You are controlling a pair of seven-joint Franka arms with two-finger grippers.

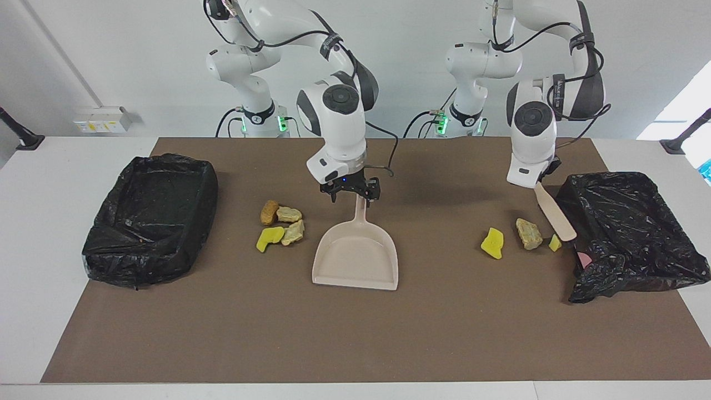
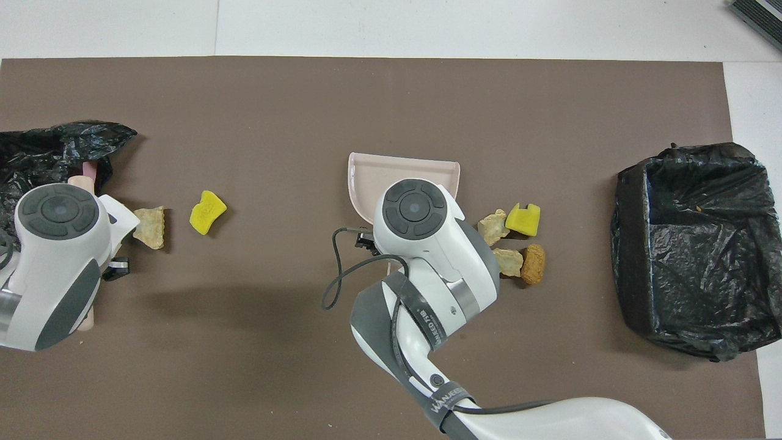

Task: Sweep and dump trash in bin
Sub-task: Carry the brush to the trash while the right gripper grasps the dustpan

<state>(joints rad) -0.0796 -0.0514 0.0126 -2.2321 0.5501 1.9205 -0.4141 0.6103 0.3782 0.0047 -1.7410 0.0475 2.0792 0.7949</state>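
Observation:
Trash lies in two groups. A yellow sponge piece, a beige lump and a small yellow bit sit toward the left arm's end. A brown lump, two beige lumps and a yellow piece sit beside the beige dustpan. My left gripper is shut on the handle of the brush, whose head is down by the small yellow bit. My right gripper is open, its fingers still above the dustpan handle's end. In the overhead view the arms hide both grippers.
A black-lined bin stands at the right arm's end of the brown mat. A crumpled black-bagged bin stands at the left arm's end, right beside the brush head. The dustpan's mouth faces away from the robots.

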